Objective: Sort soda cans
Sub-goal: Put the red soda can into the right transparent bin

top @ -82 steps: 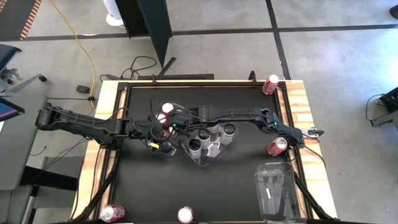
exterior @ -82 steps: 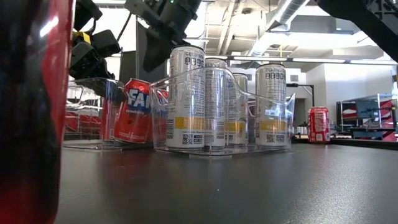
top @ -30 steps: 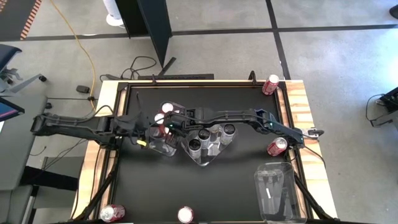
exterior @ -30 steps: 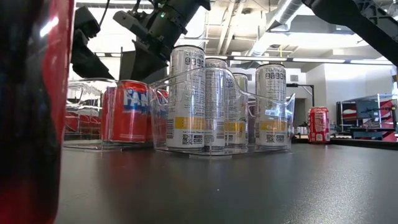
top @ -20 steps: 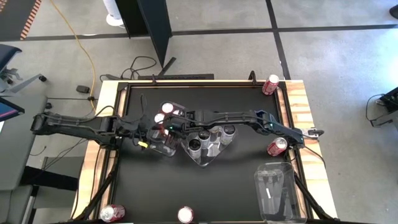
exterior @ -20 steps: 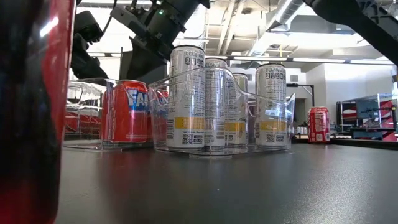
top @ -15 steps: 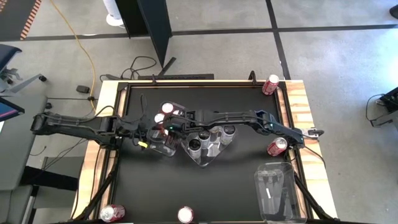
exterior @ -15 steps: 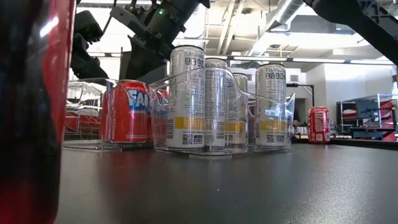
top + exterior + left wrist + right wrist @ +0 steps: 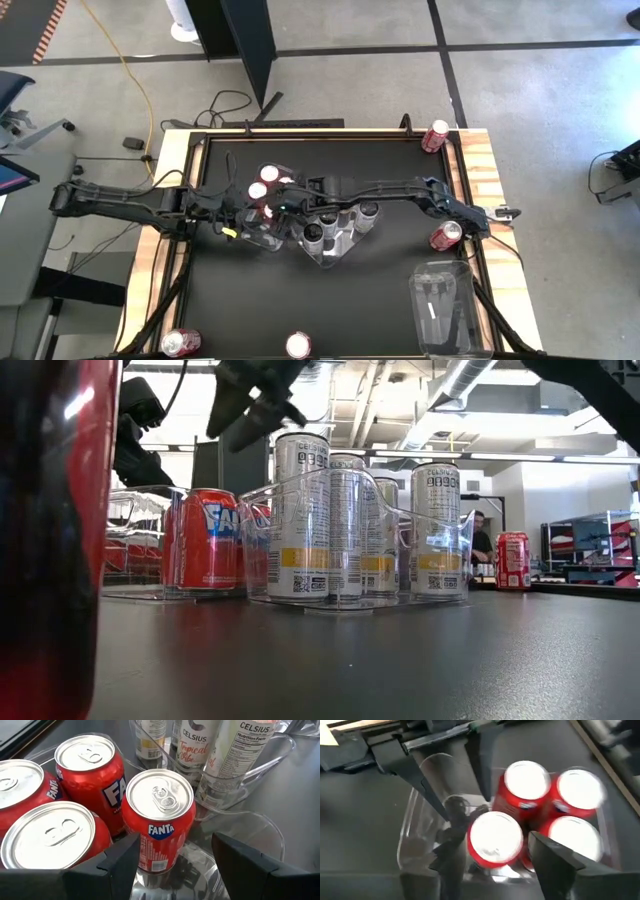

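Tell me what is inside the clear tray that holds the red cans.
The clear tray holds four upright red Fanta cans. Its free end looks bare; the floor under the cans is covered.

Grey concrete floor (image 9: 340, 90) with dark seam lines around the desk (image 9: 480, 160), which has a black top and light wood edges. Yellow cable (image 9: 135, 80) and black cables (image 9: 235, 105) on floor beyond the far edge. Tall dark panel (image 9: 245, 40) stands there. Low view: exposed ceiling ducts (image 9: 455, 380), bright lights, metal shelving (image 9: 590, 545), person (image 9: 482, 540) far behind.
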{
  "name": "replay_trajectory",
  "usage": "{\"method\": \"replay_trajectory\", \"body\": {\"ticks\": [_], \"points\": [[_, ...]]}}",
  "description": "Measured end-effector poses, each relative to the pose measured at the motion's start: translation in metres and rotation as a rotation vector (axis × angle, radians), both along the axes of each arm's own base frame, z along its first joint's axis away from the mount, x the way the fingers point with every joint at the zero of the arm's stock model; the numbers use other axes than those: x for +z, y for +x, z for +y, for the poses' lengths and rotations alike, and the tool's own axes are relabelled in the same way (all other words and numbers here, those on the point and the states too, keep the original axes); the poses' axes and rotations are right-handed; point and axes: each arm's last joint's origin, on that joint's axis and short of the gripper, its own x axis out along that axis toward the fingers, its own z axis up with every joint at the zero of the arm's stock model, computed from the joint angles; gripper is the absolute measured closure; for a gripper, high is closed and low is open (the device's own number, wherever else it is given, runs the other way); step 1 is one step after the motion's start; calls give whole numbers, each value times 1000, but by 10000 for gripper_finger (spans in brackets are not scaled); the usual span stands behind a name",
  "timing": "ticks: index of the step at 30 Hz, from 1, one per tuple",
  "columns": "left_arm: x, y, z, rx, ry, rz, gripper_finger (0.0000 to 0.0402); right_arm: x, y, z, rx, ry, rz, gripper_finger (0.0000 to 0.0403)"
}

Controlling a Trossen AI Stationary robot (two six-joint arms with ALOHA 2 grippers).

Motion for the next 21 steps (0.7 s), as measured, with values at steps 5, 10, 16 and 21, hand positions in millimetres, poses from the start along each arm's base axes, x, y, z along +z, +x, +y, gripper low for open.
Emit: {"method": "replay_trajectory", "body": {"ticks": [5, 10, 16, 21], "points": [[0, 0, 0, -4, -3, 6, 162, 9, -18, 8, -95, -53, 66, 149], [5, -4, -3, -56, -25, -16, 162, 2, -29, 21, -166, -86, 154, 148], [19, -17, -14, -182, -39, -136, 162, -8, -39, 54, -192, -195, 205, 148], [35, -35, -23, -315, -32, -286, 162, -7, -52, 85, -154, -277, 223, 148]]}}
